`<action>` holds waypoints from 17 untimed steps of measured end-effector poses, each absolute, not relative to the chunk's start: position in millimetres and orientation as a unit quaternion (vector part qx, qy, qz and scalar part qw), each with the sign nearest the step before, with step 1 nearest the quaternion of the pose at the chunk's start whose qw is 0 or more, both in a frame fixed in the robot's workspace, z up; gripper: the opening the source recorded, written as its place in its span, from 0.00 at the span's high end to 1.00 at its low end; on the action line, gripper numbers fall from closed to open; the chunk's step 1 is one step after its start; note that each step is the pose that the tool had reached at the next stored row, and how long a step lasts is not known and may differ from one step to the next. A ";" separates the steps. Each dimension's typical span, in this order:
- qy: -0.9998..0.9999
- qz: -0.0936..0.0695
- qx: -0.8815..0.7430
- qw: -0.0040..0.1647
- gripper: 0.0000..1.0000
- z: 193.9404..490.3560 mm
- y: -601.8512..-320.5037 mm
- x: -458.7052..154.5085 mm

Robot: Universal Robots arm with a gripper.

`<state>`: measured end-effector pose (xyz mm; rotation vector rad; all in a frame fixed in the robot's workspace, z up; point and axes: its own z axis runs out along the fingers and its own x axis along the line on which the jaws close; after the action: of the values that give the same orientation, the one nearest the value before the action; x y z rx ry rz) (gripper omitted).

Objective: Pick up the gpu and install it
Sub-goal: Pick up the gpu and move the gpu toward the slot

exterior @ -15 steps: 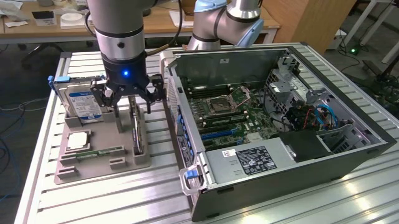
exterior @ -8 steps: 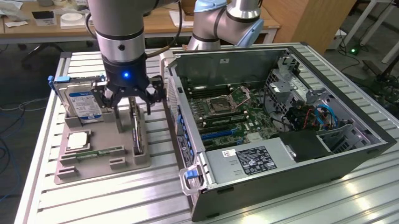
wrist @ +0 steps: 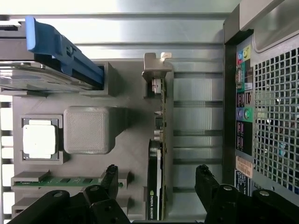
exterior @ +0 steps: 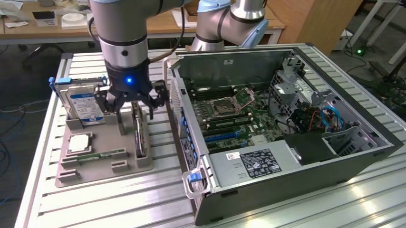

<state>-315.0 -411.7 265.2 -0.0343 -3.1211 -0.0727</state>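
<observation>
The big metal desk (exterior: 95,204) holds an open computer case (exterior: 304,180), beside the claw (exterior: 134,112). Under the claw sits a grey tray (exterior: 95,173). A hard drive (exterior: 85,107) stands in it, on the claw's other side. The gpu (exterior: 140,140) stands on its edge in a tray slot, just below the claw. The claw's fingers (wrist: 110,179) are wide apart, one each side of the gpu, not touching it.

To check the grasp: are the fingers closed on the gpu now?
No, the fingers stand apart, one on each side of the gpu in the gray holder.
</observation>
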 end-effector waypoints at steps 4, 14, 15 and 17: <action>-1.000 -0.023 -0.011 0.011 0.24 260.5 -411.8 -315.0; -1.000 -0.023 -0.011 0.014 0.24 248.1 -411.8 -314.7; -1.000 -0.023 -0.011 0.014 0.24 246.9 -411.8 -314.7; -1.000 -0.023 -0.011 0.015 0.24 244.4 -411.8 -314.4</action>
<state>-314.4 -411.8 244.4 -0.0345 -3.1109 -0.0723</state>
